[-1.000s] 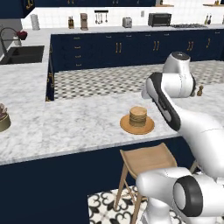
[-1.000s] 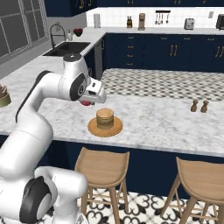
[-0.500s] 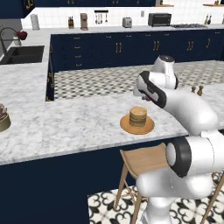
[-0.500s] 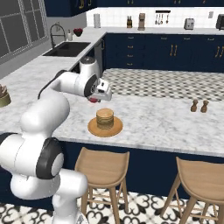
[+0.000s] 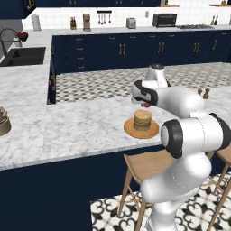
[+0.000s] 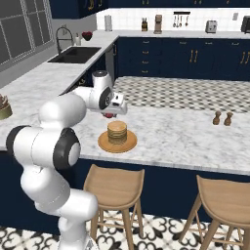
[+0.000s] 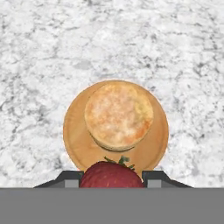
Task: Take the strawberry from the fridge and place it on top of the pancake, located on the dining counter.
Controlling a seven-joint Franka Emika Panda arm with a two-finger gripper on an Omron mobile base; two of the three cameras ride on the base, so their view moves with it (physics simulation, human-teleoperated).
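arm: white Franka, folded up tight, big elbow joint bulging toward the camera in both base views, forearm reaching forward over the counter edge
wrist: bent so the hand points pretty much straight down
gripper [image 6: 110,114]: hanging above the pancake [image 7: 118,115], not touching it
jaws: clamped on the strawberry [image 7: 111,175], one dark fingertip [image 7: 69,179] pressed against each side of it
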